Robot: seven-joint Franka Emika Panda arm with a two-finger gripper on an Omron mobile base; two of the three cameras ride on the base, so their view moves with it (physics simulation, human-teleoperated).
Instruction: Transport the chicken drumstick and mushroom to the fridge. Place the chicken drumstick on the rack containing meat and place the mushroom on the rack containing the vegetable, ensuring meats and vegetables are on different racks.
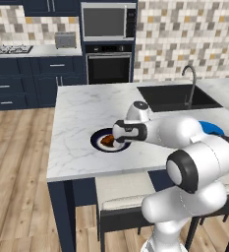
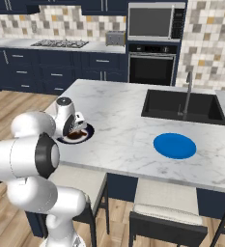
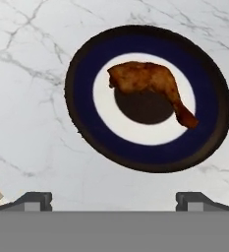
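A white marble desk point(image 1: 81, 118) stood in a kitchen with navy cabinets, a black sink point(image 1: 177, 96) set in its far right. The dark-rimmed plate point(image 3: 86, 69) lay near the desk's front edge, bare marble all around. The drumstick point(image 3: 148, 81) rested on it. The pincer point(image 3: 113, 199) hung above, fingertips wide apart, holding nothing.

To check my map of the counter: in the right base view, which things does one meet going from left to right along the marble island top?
Dark-rimmed plate with the chicken drumstick, partly behind the robot's hand → blue round plate → faucet at the black sink.
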